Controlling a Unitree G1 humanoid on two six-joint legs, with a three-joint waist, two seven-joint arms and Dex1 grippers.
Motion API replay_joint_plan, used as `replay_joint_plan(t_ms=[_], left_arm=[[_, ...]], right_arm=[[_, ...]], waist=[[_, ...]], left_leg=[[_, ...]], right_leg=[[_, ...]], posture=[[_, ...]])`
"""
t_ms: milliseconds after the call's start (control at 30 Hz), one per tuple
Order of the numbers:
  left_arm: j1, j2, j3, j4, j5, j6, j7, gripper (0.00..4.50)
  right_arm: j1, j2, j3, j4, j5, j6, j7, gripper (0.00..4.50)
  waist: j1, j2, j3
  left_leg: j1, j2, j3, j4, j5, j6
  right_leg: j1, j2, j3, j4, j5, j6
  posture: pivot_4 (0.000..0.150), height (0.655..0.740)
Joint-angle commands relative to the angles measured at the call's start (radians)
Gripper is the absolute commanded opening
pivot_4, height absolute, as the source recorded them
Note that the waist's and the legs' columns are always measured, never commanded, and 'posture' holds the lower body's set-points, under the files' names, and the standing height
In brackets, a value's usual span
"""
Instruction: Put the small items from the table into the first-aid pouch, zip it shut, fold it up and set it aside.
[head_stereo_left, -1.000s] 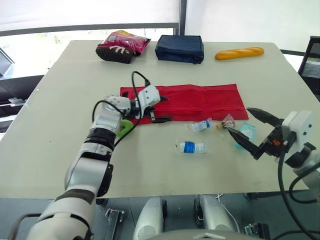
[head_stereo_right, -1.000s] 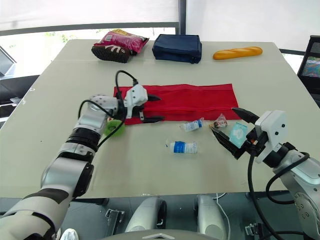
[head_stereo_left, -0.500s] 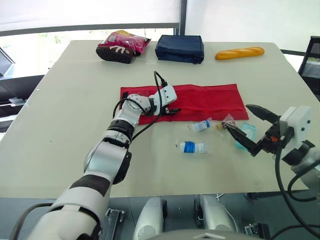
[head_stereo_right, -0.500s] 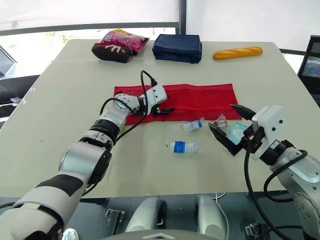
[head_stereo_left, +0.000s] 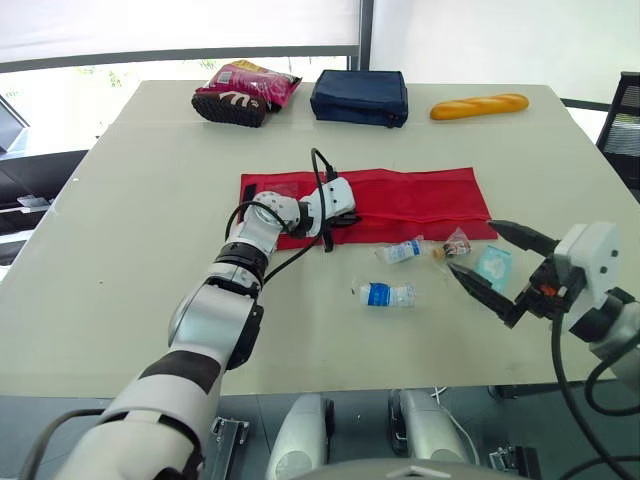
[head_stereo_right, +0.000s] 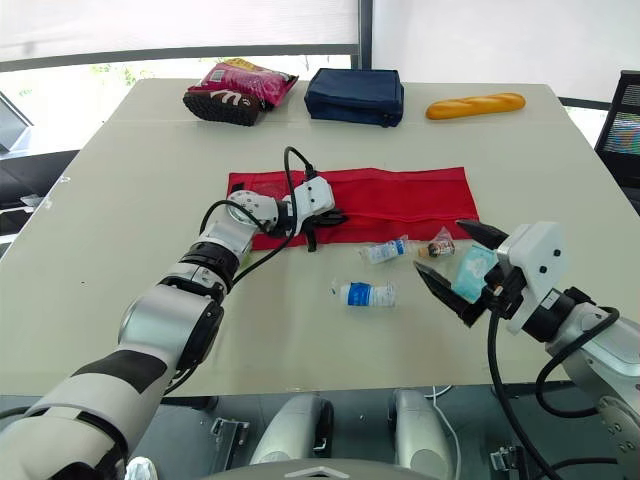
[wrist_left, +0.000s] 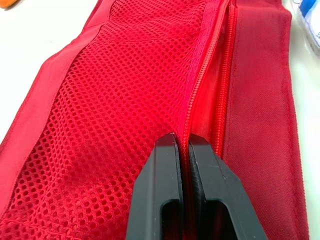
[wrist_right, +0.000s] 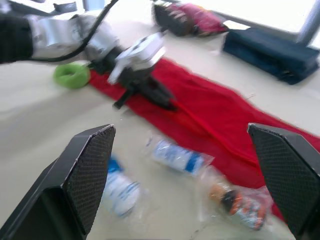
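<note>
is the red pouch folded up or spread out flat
Spread out flat. The red pouch lies as one long strip on the table, mesh side up, the left gripper shut at its zipper.

A pale tabletop (head_stereo_left: 130, 180) carries a dark navy zipped bag (head_stereo_left: 359, 97), with a crumpled red and pink snack packet (head_stereo_left: 245, 92) lying just beside the bag on its left and a long golden bread loaf (head_stereo_left: 479, 105) lying near the bag on its right.
</note>
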Motion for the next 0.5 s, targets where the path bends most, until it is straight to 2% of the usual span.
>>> replay_joint_plan(t_ms=[33, 167, 367, 500], left_arm=[[0.006, 0.009, 0.012, -0.019, -0.013, -0.013, -0.016, 0.27], [0.003, 0.017, 0.013, -0.024, -0.015, -0.016, -0.035, 0.27], [0.003, 0.037, 0.014, -0.037, -0.022, -0.011, -0.072, 0.27], [0.004, 0.047, 0.017, -0.042, -0.025, -0.006, -0.082, 0.27]], right_arm=[[-0.033, -0.059, 0.112, 0.037, -0.064, -0.033, 0.105, 4.5], [-0.139, -0.102, 0.336, 0.167, -0.251, -0.122, 0.213, 4.5], [-0.326, -0.043, 0.539, 0.384, -0.445, -0.221, 0.281, 4.5], [-0.396, -0.007, 0.605, 0.481, -0.513, -0.258, 0.325, 4.5]], waist=[[-0.002, 0.0, 0.0], [-0.003, 0.0, 0.0], [-0.003, 0.0, 0.0], [-0.001, -0.001, 0.0]], left_leg=[[0.0, 0.0, 0.0, 0.0, 0.0, 0.0], [0.001, 0.0, 0.001, 0.0, 0.0, 0.0], [0.0, 0.0, 0.001, 0.001, 0.0, 0.0], [0.0, 0.0, 0.0, 0.001, 0.0, 0.0]], right_leg=[[0.0, 0.0, 0.0, 0.0, 0.0, 0.0], [0.0, 0.0, 0.0, 0.0, 0.0, 0.0], [0.0, 0.0, 0.0, 0.0, 0.0, 0.0], [-0.001, 0.0, 0.0, 0.0, 0.0, 0.0]], posture=[[0.15, 0.7134], [0.15, 0.7134], [0.15, 0.7134], [0.15, 0.7134]])
